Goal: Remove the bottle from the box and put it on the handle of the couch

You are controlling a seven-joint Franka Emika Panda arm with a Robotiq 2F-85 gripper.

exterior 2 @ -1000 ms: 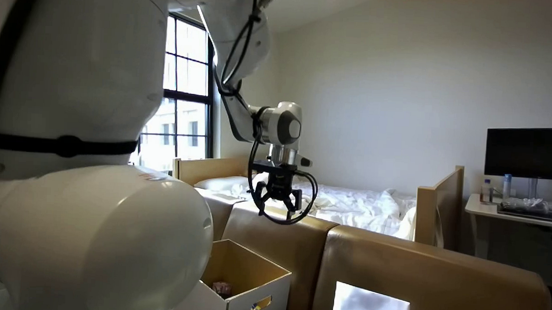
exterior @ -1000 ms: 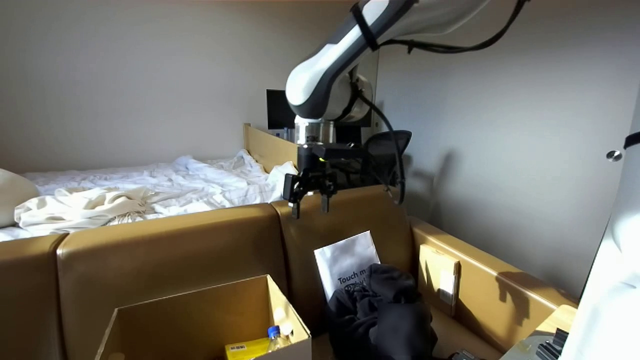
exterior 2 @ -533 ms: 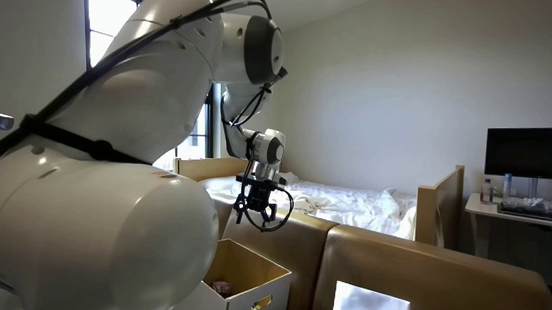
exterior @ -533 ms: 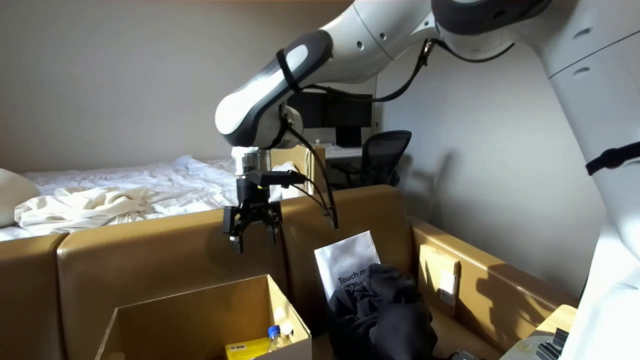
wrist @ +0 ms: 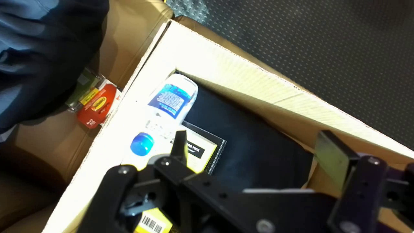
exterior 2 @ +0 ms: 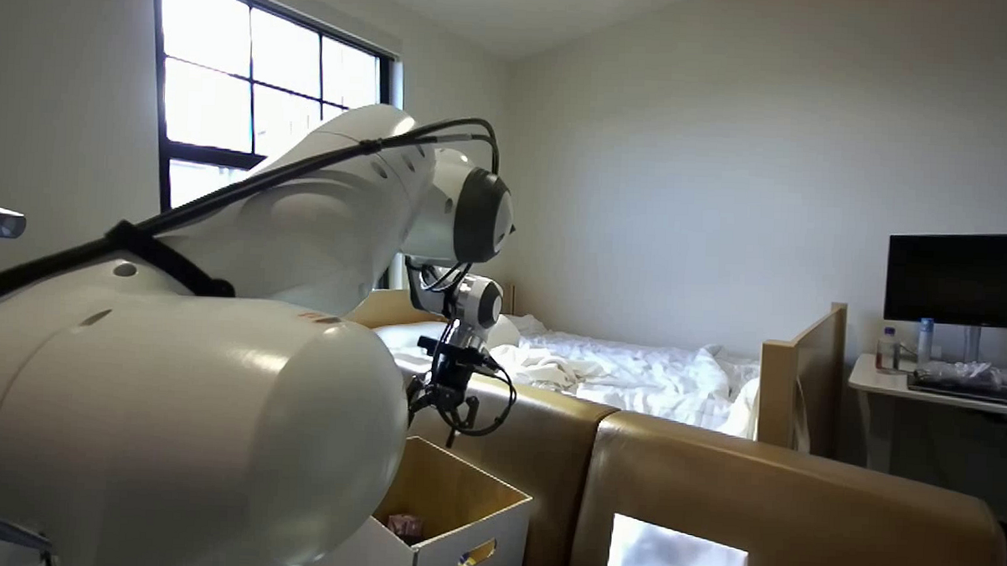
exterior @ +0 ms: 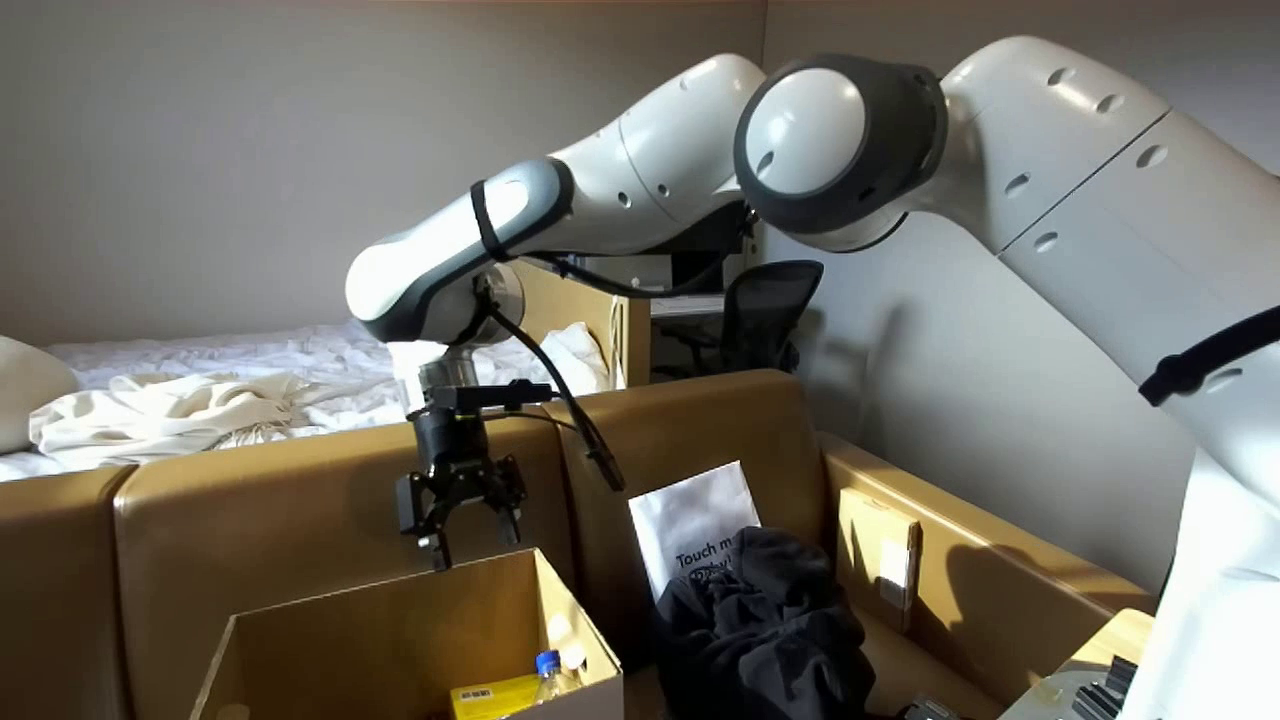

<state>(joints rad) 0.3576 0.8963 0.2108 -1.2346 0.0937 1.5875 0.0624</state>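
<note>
1. Gripper is lower than in prev. frame, nearer box.
2. Its fingers spread wide, released, per wrist view.
3. Bottle is in box, at a corner per wrist view; cap up in an ext. view, yellow pkt next to it.
4. Couch armrest well apart from box, dk cloth btwn, in an ext. view.

The table: a tan couch seat
On it rest a cardboard box and, near it, a heap of dark cloth; a red packet lies between, partly hidden.
</note>
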